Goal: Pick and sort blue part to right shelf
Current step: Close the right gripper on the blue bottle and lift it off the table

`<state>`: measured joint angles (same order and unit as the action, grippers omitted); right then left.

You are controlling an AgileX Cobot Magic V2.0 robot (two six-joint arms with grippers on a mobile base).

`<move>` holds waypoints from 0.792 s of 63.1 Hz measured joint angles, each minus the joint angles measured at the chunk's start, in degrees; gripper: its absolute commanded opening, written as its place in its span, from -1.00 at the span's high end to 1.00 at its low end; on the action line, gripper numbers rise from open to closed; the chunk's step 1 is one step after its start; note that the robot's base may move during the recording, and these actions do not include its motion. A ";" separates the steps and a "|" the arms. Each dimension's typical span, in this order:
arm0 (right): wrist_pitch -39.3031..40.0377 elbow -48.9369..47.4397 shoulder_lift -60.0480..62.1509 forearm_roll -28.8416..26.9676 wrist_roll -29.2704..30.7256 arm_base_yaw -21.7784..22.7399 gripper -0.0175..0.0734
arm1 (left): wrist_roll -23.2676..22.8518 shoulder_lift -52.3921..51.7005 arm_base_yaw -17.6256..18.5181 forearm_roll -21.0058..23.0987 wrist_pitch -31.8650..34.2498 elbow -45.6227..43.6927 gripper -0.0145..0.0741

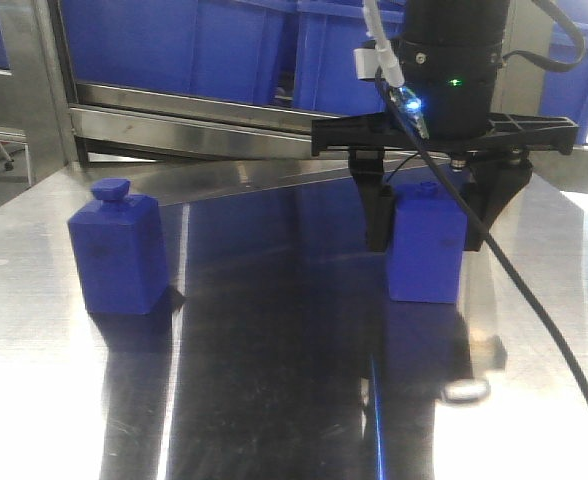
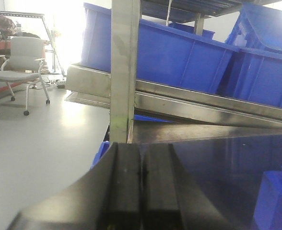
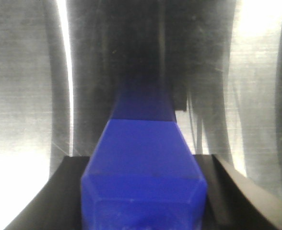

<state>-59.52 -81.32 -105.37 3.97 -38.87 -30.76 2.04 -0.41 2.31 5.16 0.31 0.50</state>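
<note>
- **My left fingers:** pressed flat together with nothing between them. My left gripper hangs idle near the table's left side, facing the rack.
- **Far left on the table:** the other blue part stands upright and alone, neck up, well apart from both my grippers. I judge it untouched.
- **Table:** a stretch of shiny steel table lies between the two blocks.
- **The blue part:** it stands upright right of centre, between my right fingers. As far as I can judge, its base is on the steel.
- **My right fingers:** my right gripper points straight down over the block, with one finger against each flank. The right wrist view shows dark pads hugging both sides of the blue body, so I judge them clamped on it. How firmly, I cannot say.
- **Behind and to the right:** blue bins sit on a slanted steel rack. I cannot tell from here which level counts as the right shelf.
- **Done:** the reach and the closing look finished.
- **Left to do:** lift the block, carry it rightward, set it on the shelf and let go. Nothing is sorted yet, and the other block likely waits its turn.
</note>
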 measured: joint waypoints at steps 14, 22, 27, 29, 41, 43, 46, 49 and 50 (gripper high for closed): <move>-0.02 1.01 4.44 1.15 6.88 0.11 -0.36 | 0.00 0.00 0.00 0.00 0.00 0.00 0.39; 2.94 4.21 9.13 -0.80 17.73 1.39 -0.36 | 0.00 0.00 0.00 0.00 0.00 0.00 0.39; 5.63 7.46 12.40 -2.87 24.09 2.75 -0.36 | 0.00 0.00 0.00 0.00 0.00 0.00 0.39; 6.78 8.98 13.77 -3.97 27.02 3.39 -0.36 | 0.00 0.00 0.00 0.00 0.00 0.00 0.39; 16.01 20.62 23.86 -7.00 36.53 8.69 -0.36 | 0.00 0.00 0.00 0.00 0.00 0.00 0.39; 18.34 22.39 25.48 -7.27 37.14 9.57 -0.36 | 0.00 0.00 0.00 0.00 0.00 0.00 0.39; 21.30 25.06 28.35 -7.69 37.93 10.92 -0.36 | 0.00 0.00 0.00 0.00 0.00 0.00 0.39; 25.24 28.54 31.22 -8.51 38.34 12.88 -0.36 | 0.00 0.00 0.00 0.00 0.00 0.00 0.39; 26.18 29.38 32.44 -8.64 38.47 13.38 -0.36 | 0.00 0.00 0.00 0.00 0.00 0.00 0.39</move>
<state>-33.33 -51.95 -72.94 -4.67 -0.40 -17.38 2.04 -0.41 2.31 5.16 0.31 0.50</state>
